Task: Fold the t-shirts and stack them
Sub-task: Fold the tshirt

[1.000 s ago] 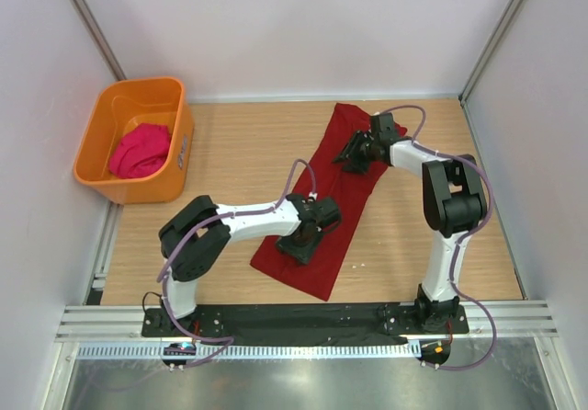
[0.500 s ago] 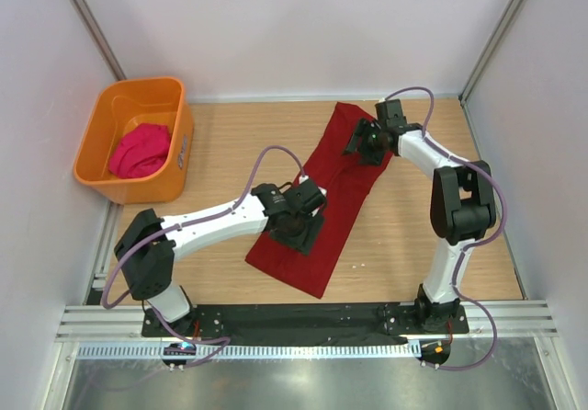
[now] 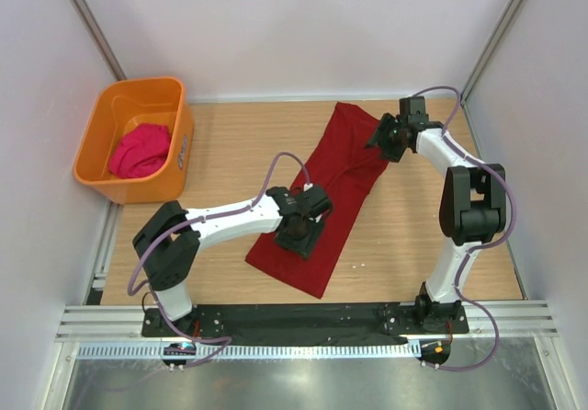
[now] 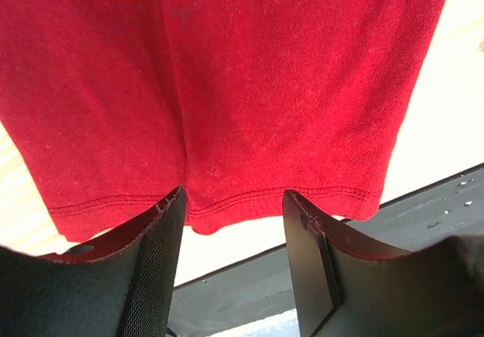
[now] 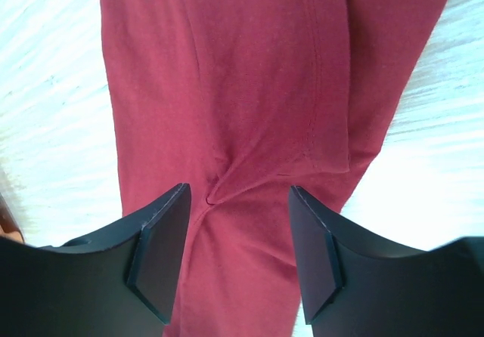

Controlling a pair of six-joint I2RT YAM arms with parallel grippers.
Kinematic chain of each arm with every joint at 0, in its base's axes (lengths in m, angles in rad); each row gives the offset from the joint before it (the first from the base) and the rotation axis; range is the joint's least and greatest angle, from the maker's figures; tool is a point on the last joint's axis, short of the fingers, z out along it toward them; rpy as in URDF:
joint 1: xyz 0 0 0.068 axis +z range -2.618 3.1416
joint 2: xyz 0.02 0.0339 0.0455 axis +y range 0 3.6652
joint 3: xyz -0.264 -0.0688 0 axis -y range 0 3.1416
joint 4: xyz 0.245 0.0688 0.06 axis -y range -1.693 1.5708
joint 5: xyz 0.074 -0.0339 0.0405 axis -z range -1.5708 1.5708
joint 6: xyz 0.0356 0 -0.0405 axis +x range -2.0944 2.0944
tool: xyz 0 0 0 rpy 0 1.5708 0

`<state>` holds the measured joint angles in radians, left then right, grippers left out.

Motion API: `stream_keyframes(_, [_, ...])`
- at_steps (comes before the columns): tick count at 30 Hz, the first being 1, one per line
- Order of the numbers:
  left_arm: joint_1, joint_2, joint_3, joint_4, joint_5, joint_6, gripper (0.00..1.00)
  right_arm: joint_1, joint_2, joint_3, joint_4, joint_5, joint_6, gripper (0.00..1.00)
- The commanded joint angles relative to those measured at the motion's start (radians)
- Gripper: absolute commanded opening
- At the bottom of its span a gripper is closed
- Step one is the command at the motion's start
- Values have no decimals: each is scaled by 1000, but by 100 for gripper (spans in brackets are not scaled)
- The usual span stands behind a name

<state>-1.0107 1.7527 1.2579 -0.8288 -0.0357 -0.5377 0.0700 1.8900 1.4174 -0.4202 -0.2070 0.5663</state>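
Red shirt (image 3: pixel 342 164) lies in a long strip on the counter (image 3: pixel 220 153); right hand (image 5: pixel 240 193) has swung out to its far edge, left hand (image 4: pixel 233 201) hovers by the near hem; both parted, empty; cross-fold apparently next.

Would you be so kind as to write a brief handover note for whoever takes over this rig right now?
Left pincer: open, holding nothing, over the near half of the crimson t-shirt.
Right pincer: open, holding nothing, over its far end.
Crimson t-shirt: a long narrow strip lying diagonally on the table.
Pink t-shirt: bunched up in the orange tub.
Done: the crimson one looks folded lengthwise.
To do: fold it across, then take out, fold and stack the pink one.
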Motion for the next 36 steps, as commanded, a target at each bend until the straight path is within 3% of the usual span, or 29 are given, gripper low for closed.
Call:
stream_keyframes(1, [15,-44,-5,23,2,13,55,5,4,12,2,44,59,59])
stream_keyframes(7, [44,-85,-20,16,-9,7,52,-21,-20,-49,21,63,76,59])
stream_keyframes(14, [92,-73,-57,71,57,-4,47,-19,-37,-89,63,-40,81,53])
stream_keyframes(24, [112,-2,-61,91,74,15,42,68,-63,-196,184,-66,193,46])
stream_keyframes(36, [116,-18,-94,92,80,5,40,77,9,-163,248,-75,233,44])
